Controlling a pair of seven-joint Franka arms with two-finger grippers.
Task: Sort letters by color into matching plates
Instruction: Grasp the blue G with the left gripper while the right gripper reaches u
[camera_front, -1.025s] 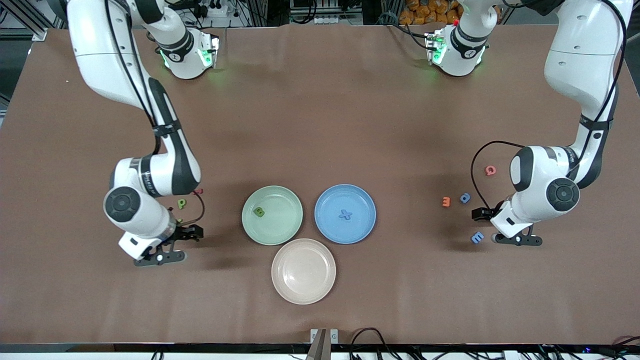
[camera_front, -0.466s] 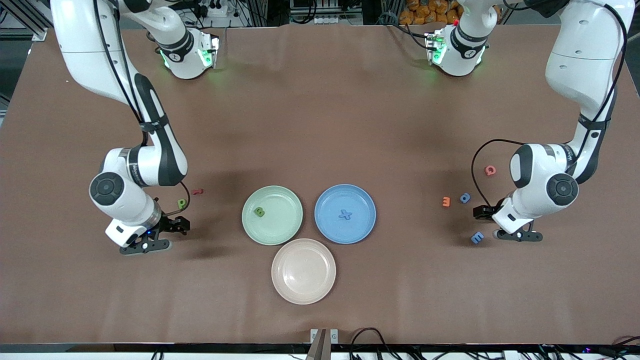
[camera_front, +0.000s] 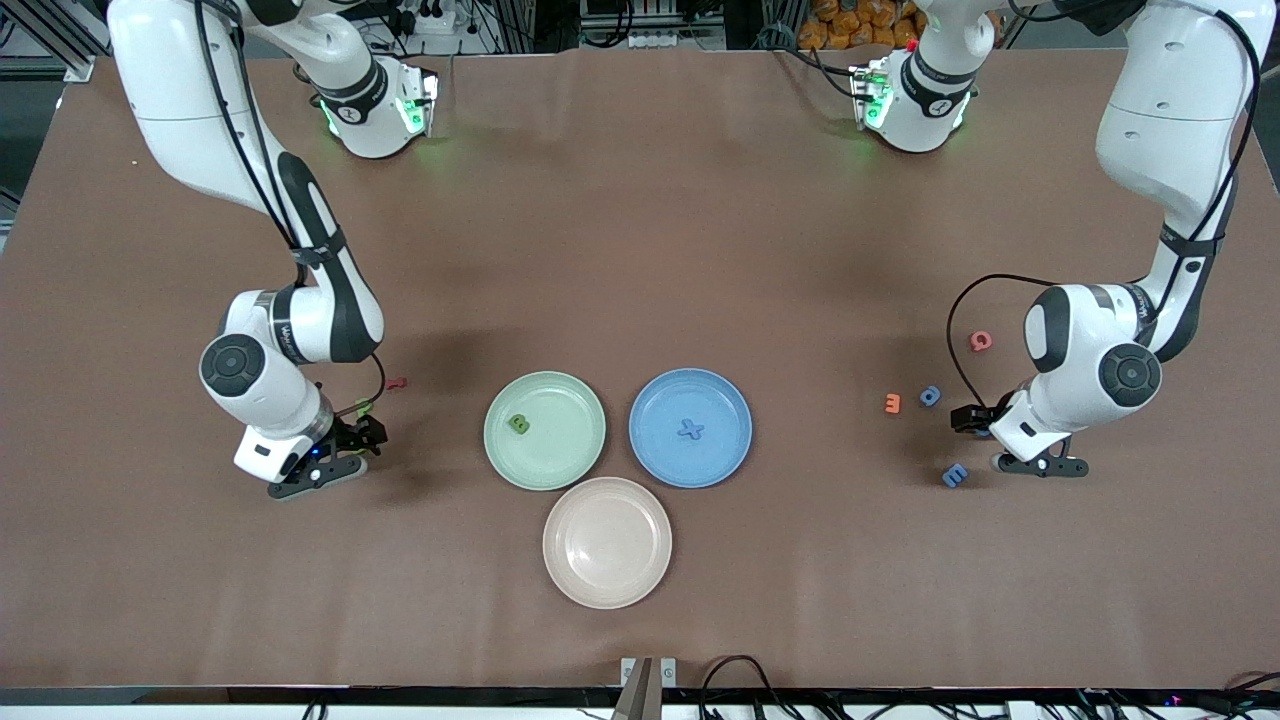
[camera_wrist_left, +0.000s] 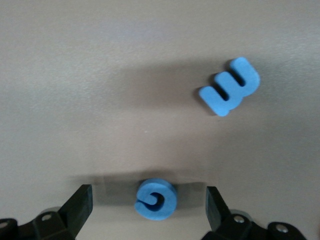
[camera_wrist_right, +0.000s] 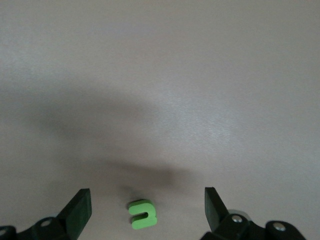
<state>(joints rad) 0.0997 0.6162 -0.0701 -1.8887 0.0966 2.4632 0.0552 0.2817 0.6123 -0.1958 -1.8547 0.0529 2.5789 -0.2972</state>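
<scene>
Right tool (camera_wrist_right: 145, 212) now over green letter (camera_wrist_right: 142, 213)

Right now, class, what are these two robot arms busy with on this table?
They are sorting foam letters by color. One green letter lies in the green plate and a blue plus sign in the blue plate. The right gripper hangs open over a small green letter on the table. The left gripper hangs open over a round blue letter, with another blue letter lying beside it. Neither gripper holds anything.
</scene>
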